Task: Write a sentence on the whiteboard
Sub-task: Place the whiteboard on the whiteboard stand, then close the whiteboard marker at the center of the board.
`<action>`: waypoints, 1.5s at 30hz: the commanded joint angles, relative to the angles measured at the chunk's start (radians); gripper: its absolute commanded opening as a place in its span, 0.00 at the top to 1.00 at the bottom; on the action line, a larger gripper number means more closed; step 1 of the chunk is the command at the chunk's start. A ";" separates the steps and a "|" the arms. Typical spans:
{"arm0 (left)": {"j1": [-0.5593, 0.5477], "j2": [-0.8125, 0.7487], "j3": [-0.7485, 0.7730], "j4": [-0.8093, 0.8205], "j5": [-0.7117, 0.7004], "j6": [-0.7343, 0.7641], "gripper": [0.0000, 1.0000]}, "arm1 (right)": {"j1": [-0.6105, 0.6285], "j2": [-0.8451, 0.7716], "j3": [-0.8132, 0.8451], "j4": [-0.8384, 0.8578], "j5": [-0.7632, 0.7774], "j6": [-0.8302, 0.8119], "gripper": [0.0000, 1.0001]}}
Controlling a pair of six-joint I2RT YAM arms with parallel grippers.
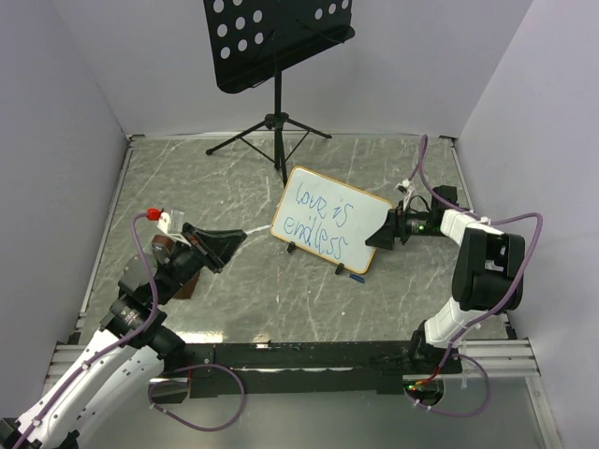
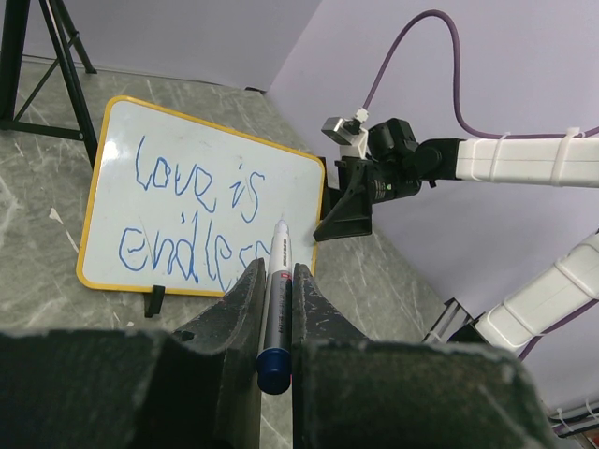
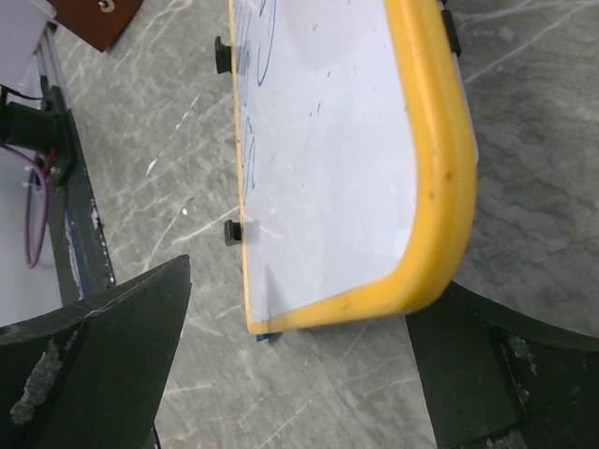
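The sentence [image 1: 318, 223] looks finished: left gripper [image 1: 225, 245] clamped on the marker [image 2: 276, 299], right gripper [image 1: 379, 236] spread wide around the whiteboard [image 1: 367, 220]'s right edge, so backing off without tipping it probably comes next.

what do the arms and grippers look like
Both the left arm and right arm have white shells and black joints, with purple cables looping alongside. The left gripper and right gripper have black wedge-shaped fingers.
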 commanded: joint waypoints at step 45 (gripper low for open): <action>0.004 -0.076 -0.063 0.046 0.040 0.004 0.99 | 0.456 -0.651 -0.273 -0.295 0.615 -0.502 0.41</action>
